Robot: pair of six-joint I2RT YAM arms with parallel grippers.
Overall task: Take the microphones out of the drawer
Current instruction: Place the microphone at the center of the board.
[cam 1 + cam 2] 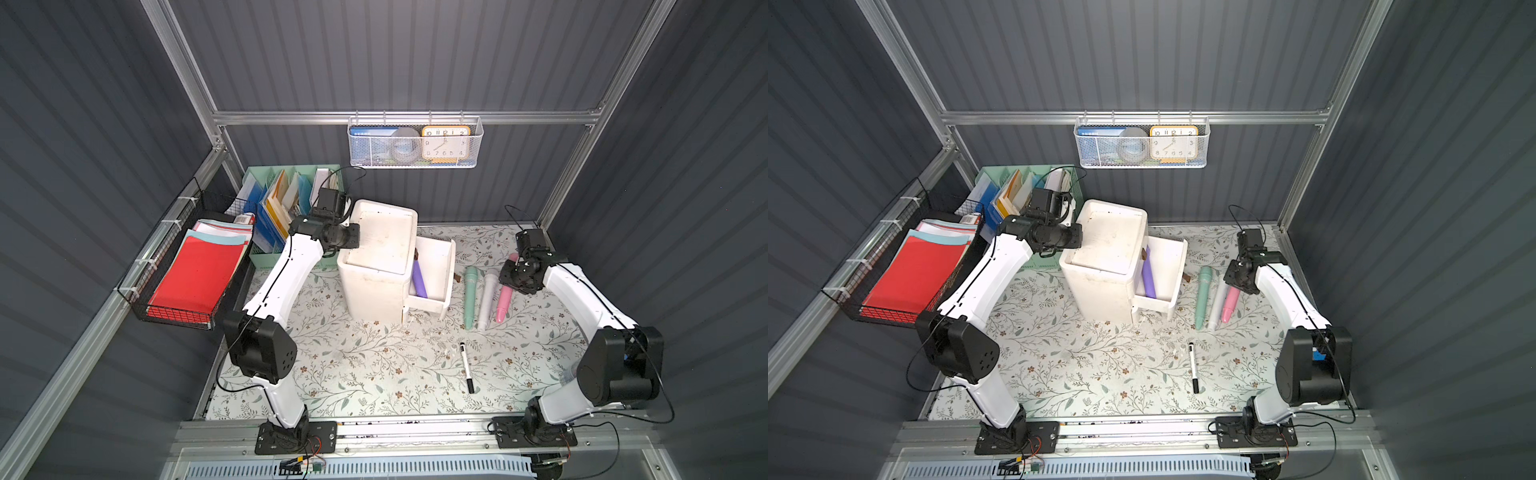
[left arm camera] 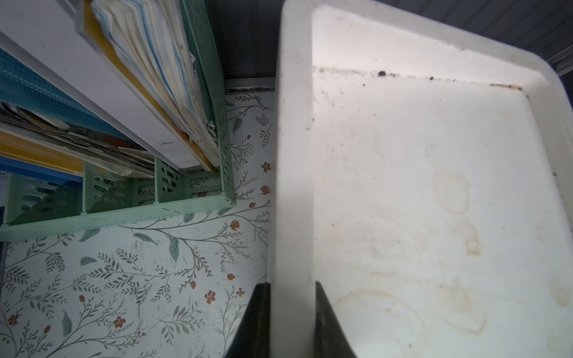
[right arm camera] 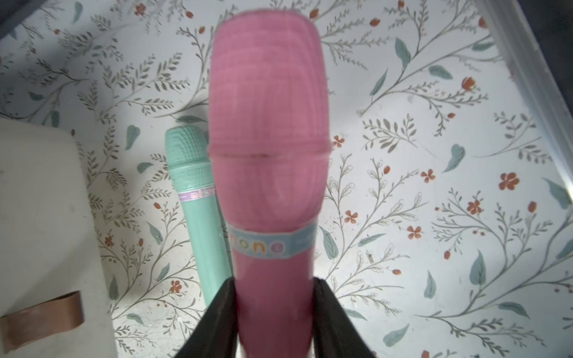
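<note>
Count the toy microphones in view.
4. Purple microphone lies in the open drawer; green microphone and white microphone lie side by side on the mat; pink microphone sits in the right gripper beside them. More could hide deeper in the drawer.

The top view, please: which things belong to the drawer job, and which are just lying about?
Job: open drawer, purple microphone inside it, pink microphone held by right gripper, left gripper clamping cabinet rim.
Lying about: marker pen, file organizer, clock, wire tray.
</note>
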